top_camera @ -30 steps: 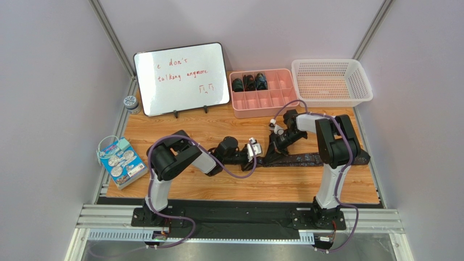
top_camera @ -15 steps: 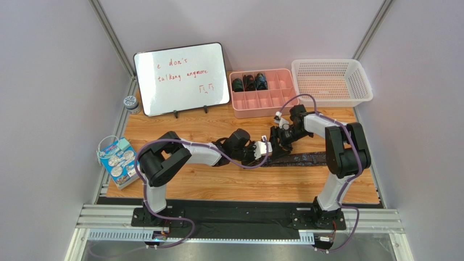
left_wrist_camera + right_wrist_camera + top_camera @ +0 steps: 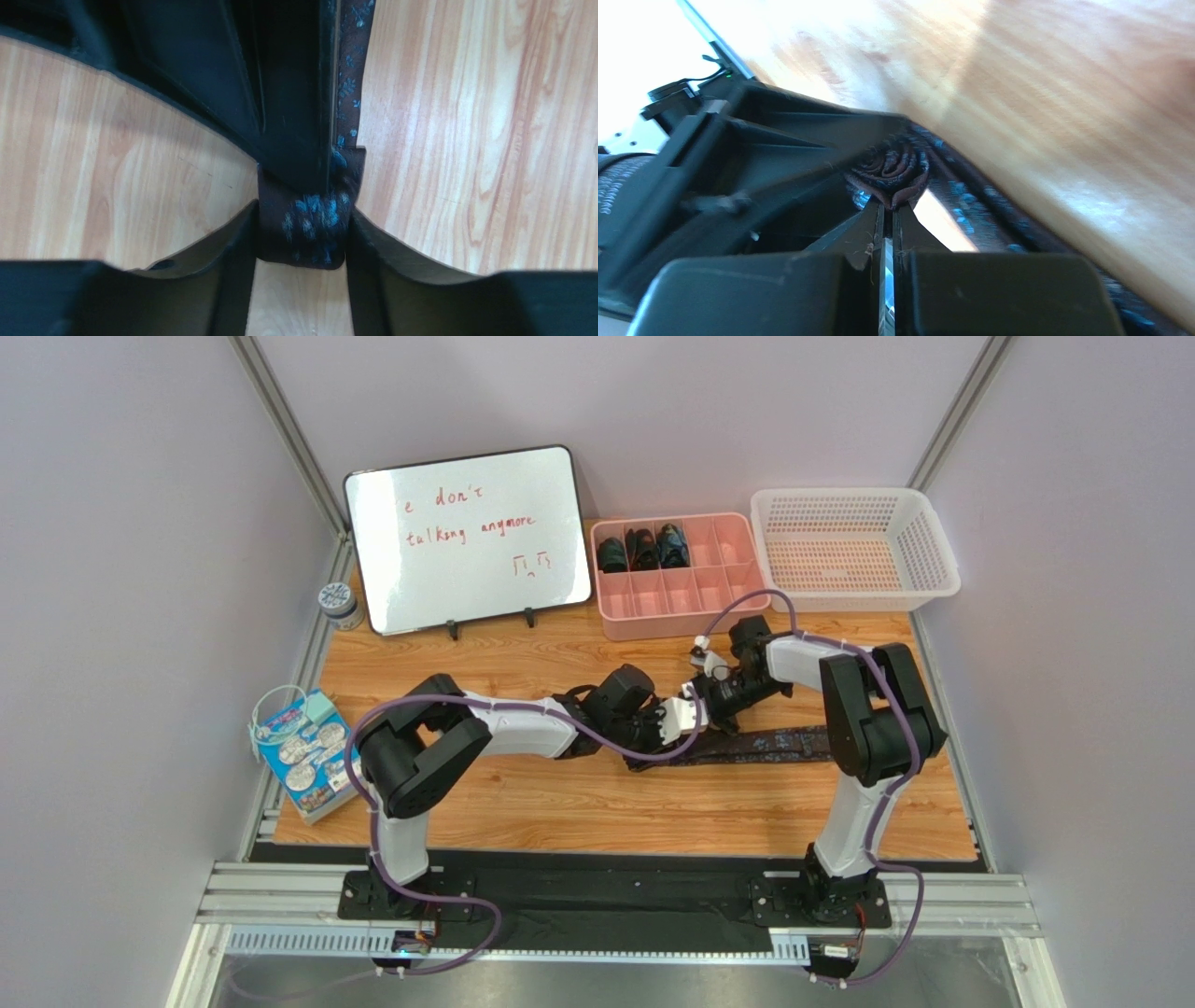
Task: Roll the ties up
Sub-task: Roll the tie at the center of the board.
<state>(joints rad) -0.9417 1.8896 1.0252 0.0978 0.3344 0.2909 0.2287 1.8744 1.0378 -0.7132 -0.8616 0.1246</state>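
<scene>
Take the pink plastic compartment tray (image 3: 701, 598) at the back of the wooden tabletop (image 3: 561, 819) as your marker. Well to its left and nearer the arm bases, a blue printed packet (image 3: 312, 756) lies at the table's edge. A small round lidded jar (image 3: 337, 602) stands behind the packet. Just left of the tray you have a propped white dry-erase board with red handwriting (image 3: 470, 539). Three small dark rolled ties (image 3: 641, 549) fill the tray's back-left compartments. In front of the tray, near the middle of the table, the two arms meet over a dark speckled necktie (image 3: 769, 745). Its flat length runs from that meeting point off to the right, parallel to the tray's front wall. The left gripper (image 3: 302, 213) reaches in from the left. Its two fingers (image 3: 228, 241) sit on either side of the tight rolled coil (image 3: 309, 238) at the necktie's end, opening. The right gripper (image 3: 889, 206) comes down from the tray side with its jaws drawn almost together, only a thin slit between them. Their tips sit at the spiral end of the coil, and they seem to pinch fabric there, though the wrist view is too blurred for you to be sure. Just right of the tray stands a white perforated plastic basket (image 3: 853, 546).
</scene>
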